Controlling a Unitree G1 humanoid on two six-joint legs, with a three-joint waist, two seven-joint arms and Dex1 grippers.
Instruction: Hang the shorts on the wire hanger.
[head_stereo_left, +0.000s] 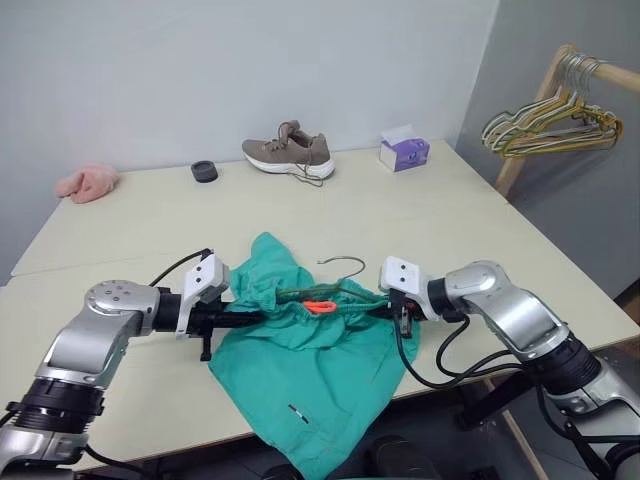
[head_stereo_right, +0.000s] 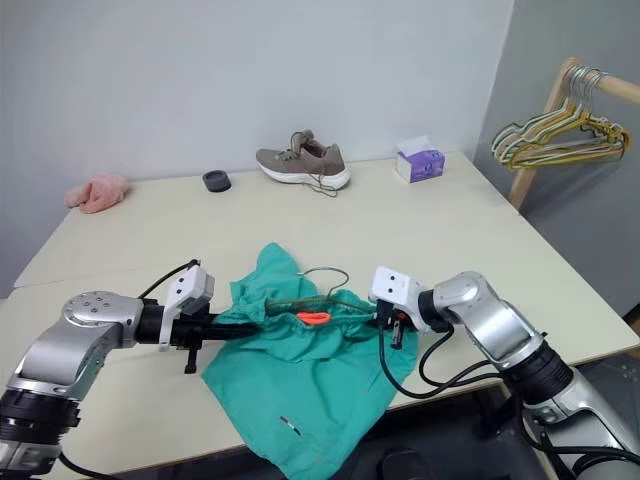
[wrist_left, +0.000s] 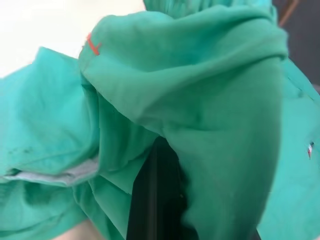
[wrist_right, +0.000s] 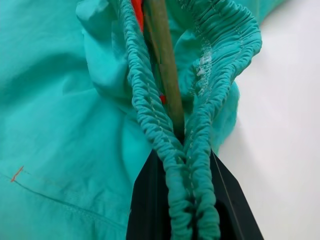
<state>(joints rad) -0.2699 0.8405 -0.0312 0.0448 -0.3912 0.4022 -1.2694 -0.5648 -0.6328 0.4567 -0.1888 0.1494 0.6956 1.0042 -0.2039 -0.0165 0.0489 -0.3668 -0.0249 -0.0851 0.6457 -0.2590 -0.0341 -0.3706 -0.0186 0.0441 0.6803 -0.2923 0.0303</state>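
Teal-green cloth, soft and loose, makes up the shorts, which lie at the near edge of the tabletop with one leg drooping over that edge toward the floor. The gathered waistband is stretched left to right between the two arms. The wire hanger lies along that waistband, its hook curling up on the far side and its thin olive bar running into the elastic beside a small orange-red tag.

The left claw is buried in a fold at the left end of the waistband, its fingers pressed together on the cloth. The right claw is pinching the right end: in the right wrist view both layers of bunched elastic sit squeezed between its black fingers, with the hanger's bar running right down to the pinch, though I cannot tell whether the wire itself is caught.

The shorts look light and floppy, so they will sag and slide wherever they are not held. The ribbed elastic is probably the best place to grip, thick enough to bite and unlikely to slip. The hanger seems stiff but thin and smooth, likely to twist or skate on the tabletop if nudged.

Far back on the tabletop sit a brown shoe, a tissue box, a small dark round thing and a pink fluffy cloth. A bunch of hangers hangs on a rack at far right.
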